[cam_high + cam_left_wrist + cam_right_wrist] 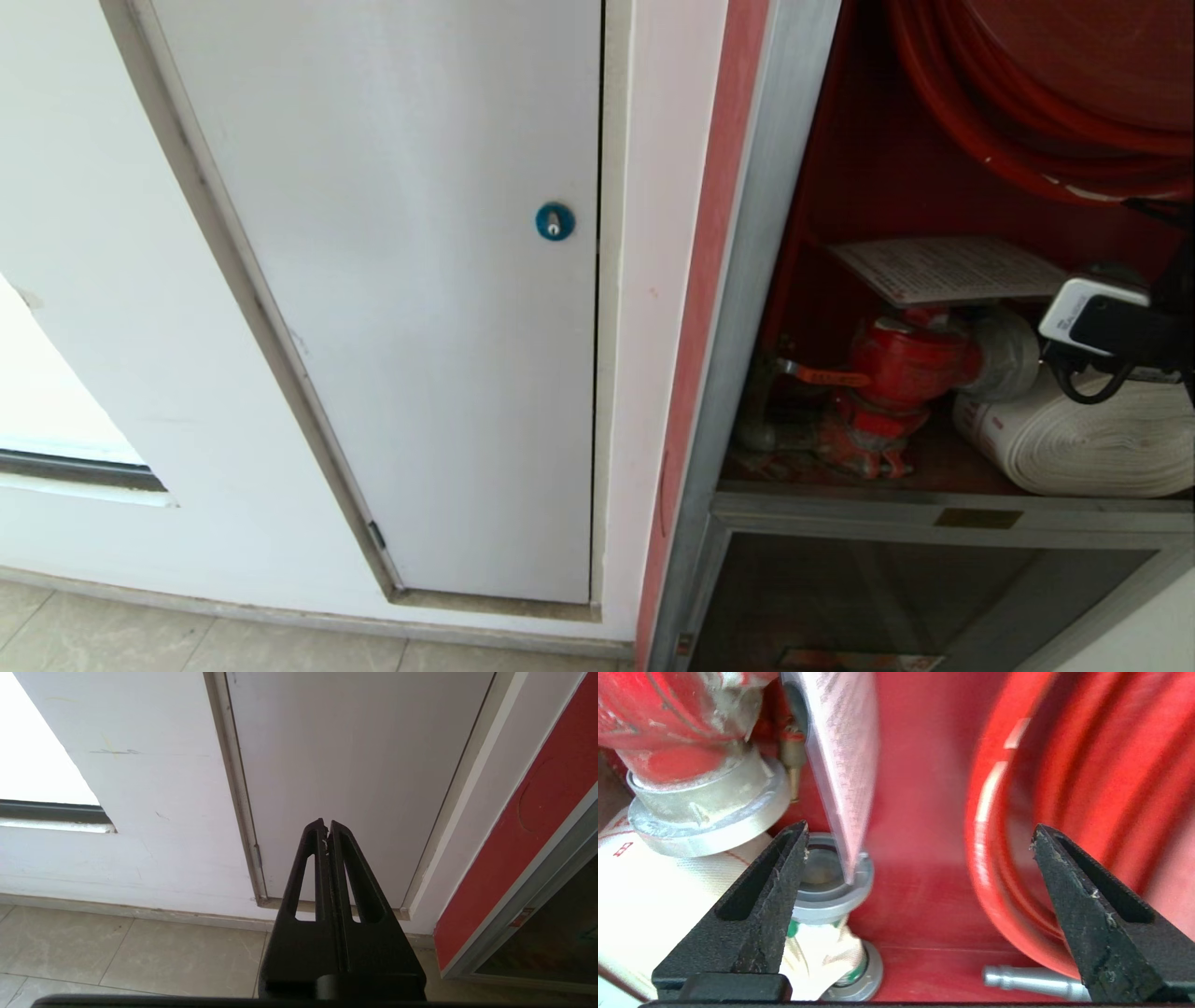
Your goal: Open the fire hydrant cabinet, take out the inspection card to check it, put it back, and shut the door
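- Fire hydrant cabinet (747,280): stands with its upper compartment exposed, red interior visible; the door itself is not in view, presumably swung aside so the arm can reach in.
- Inspection card (948,269): lies flat on top of the red hydrant valve (910,359), inside the cabinet, a resting place that keeps it off the floor of the compartment and easy to reach. In the right wrist view the card (843,765) appears edge-on, free of both fingers.
- Right gripper (917,833): inside the cabinet, jaws spread wide and holding nothing; the card's near end sits between them, closer to the left finger. This suggests the card is either just set down or about to be taken; which one cannot be told.
- Red hose reel (1055,103) and folded white hose (1092,448): crowd the compartment, leaving the valve top as the handiest shelf.
- Left gripper (327,828): parked low, fingers pressed together and empty, facing the white panel door (411,280), clear of the work.
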`<state>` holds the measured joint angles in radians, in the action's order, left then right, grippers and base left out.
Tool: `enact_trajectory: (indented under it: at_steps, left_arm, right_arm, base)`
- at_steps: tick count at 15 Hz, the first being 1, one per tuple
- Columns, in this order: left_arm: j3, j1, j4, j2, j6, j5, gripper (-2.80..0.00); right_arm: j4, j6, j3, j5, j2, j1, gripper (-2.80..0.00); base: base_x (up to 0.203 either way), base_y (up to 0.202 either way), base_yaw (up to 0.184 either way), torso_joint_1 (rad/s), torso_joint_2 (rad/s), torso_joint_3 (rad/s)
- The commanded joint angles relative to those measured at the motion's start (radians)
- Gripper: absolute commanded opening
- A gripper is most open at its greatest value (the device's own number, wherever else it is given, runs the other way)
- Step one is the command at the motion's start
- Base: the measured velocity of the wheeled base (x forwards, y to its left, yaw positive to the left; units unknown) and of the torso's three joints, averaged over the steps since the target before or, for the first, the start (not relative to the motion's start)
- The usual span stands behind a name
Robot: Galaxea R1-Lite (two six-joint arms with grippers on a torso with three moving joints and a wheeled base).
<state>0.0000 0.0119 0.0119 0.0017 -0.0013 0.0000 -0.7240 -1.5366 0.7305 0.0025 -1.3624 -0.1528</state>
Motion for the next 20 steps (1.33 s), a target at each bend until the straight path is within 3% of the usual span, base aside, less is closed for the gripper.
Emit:
enact_trajectory:
  at_steps: [1,3,4,8,13,15,20]
  left_arm:
    - [0.005,0.000,0.000,0.001,0.000,0.000,-2.80]
    - [0.005,0.000,0.000,0.001,0.000,0.000,-2.80]
    - [0.005,0.000,0.000,0.001,0.000,0.000,-2.80]
    - [0.005,0.000,0.000,0.001,0.000,0.000,-2.80]
    - [0.005,0.000,0.000,0.001,0.000,0.000,-2.80]
    - [0.005,0.000,0.000,0.001,-0.001,0.000,-2.80]
    - [0.005,0.000,0.000,0.001,0.000,0.000,-2.80]
  right_arm:
    - [0.004,-0.001,-0.020,0.013,0.062,0.001,0.00]
    - [0.070,0.046,-0.027,0.039,0.119,0.005,0.00]
    - [0.108,0.060,-0.023,0.047,0.149,0.005,-2.80]
    - [0.346,0.139,0.043,0.059,0.234,0.033,-2.80]
    - [0.884,0.201,0.271,0.063,0.254,0.128,-2.80]
    - [1.037,0.206,0.378,0.062,0.206,0.182,-2.80]
    - [1.141,0.211,0.530,0.062,0.027,0.239,-2.80]
  base:
    - [0.000,0.000,0.000,0.000,0.00,0.000]
    - [0.000,0.000,0.000,0.000,0.00,0.000]
    - [0.000,0.000,0.000,0.000,0.00,0.000]
    - [0.000,0.000,0.000,0.000,0.00,0.000]
    - [0.000,0.000,0.000,0.000,0.00,0.000]
    - [0.000,0.000,0.000,0.000,0.00,0.000]
    - [0.000,0.000,0.000,0.000,0.00,0.000]
